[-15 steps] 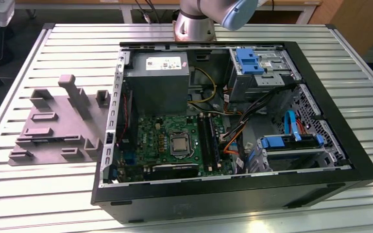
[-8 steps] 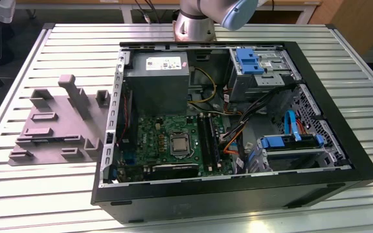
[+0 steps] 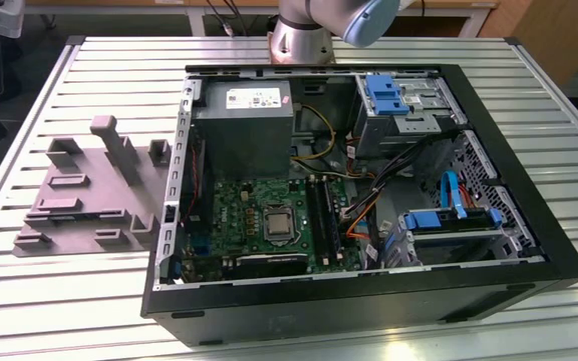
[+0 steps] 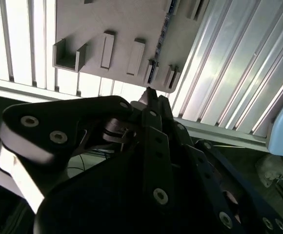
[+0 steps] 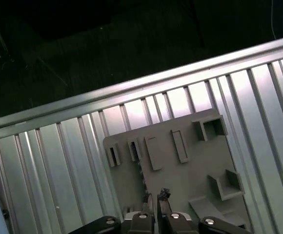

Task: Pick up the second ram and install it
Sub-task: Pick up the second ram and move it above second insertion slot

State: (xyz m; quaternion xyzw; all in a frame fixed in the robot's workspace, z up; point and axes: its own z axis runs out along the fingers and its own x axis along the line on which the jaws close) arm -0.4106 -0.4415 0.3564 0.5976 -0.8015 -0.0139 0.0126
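Observation:
In both wrist views my gripper hangs well above a grey holder block, its fingers pressed together with nothing between them. The second ram shows as a thin dark line, edge-on, standing in the holder between small grey posts. It lines up with my fingertips and lies far below them. In the exterior view the holder block lies on the slatted table at the exterior view's left. The motherboard's long black slots lie inside the open computer case.
The case holds a grey power supply, blue drive-bay clips and orange and blue cables. A tall grey post rises from the holder block. The arm's base stands behind the case. The table's metal edge rail runs near the holder.

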